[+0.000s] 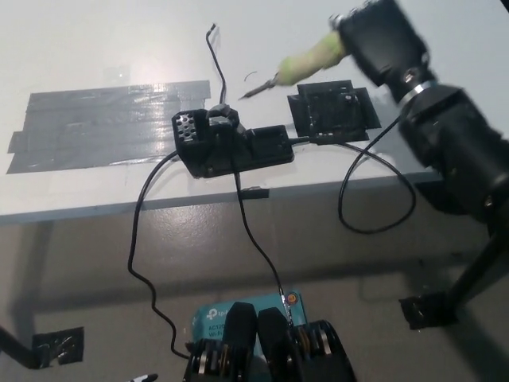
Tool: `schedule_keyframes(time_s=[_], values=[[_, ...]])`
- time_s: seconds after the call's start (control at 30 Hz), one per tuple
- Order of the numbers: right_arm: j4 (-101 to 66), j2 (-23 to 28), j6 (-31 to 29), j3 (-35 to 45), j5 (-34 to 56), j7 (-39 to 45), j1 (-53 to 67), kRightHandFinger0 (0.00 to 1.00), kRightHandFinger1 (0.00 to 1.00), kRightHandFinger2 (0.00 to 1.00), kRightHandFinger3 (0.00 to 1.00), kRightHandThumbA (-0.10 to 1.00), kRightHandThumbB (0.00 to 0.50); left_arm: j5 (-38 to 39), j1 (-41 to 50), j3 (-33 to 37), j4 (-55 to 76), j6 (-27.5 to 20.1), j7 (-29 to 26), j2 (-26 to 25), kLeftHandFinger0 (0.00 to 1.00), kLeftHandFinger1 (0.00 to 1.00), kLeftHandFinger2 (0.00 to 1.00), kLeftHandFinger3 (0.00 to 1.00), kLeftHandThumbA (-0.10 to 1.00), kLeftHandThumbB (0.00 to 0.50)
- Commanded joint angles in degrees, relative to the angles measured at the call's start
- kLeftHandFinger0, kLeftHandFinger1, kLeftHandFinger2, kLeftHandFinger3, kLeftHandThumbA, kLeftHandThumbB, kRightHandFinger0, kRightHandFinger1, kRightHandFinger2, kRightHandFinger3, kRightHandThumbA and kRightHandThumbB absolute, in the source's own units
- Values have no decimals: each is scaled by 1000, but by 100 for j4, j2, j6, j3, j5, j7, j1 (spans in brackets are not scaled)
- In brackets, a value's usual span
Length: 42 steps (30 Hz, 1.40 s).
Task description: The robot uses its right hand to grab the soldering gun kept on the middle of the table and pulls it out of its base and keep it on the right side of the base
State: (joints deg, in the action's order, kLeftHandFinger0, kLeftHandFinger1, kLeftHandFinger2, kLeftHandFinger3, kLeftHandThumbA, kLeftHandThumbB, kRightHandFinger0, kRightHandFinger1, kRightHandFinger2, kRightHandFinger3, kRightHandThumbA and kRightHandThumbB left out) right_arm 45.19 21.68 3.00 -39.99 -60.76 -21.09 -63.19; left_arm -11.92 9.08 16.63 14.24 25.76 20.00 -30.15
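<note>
My black right hand (382, 36) is shut on the soldering gun (306, 62), a yellow-green taped handle with a thin metal tip pointing down-left. The gun hangs in the air above the table (95, 48), clear of its black base (231, 146), up and to the right of the base's holder. The base sits near the table's front edge with cables running off it. My left hand is out of view.
A black square pad (332, 111) lies right of the base, under the raised gun. Grey tape strips (103, 127) cover the table's left part. Black cables (143, 239) hang over the front edge toward the floor.
</note>
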Motion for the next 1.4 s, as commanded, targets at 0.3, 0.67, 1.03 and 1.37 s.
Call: schedule_keyframes(time_s=[0.3,0.67,1.03,1.37], values=[[-78,-58,176,774,257,-413,-446,0,0,0,4,-100,1,-222,36,57,168,37,203,-195,720,821,974,1000,951,191],[-572,-225,2055,1046,275,2462,40,0,96,350,297,-48,5,-203,12,31,204,113,283,-178,725,825,960,1000,916,221],[-359,-645,2392,1398,-140,3284,710,0,1,102,580,178,0,-268,-47,99,176,102,300,-207,747,827,955,1000,931,233],[-298,-938,2392,1866,-72,3229,1147,2,71,205,1000,35,0,-401,-69,98,217,117,435,-185,762,830,982,1000,943,238]])
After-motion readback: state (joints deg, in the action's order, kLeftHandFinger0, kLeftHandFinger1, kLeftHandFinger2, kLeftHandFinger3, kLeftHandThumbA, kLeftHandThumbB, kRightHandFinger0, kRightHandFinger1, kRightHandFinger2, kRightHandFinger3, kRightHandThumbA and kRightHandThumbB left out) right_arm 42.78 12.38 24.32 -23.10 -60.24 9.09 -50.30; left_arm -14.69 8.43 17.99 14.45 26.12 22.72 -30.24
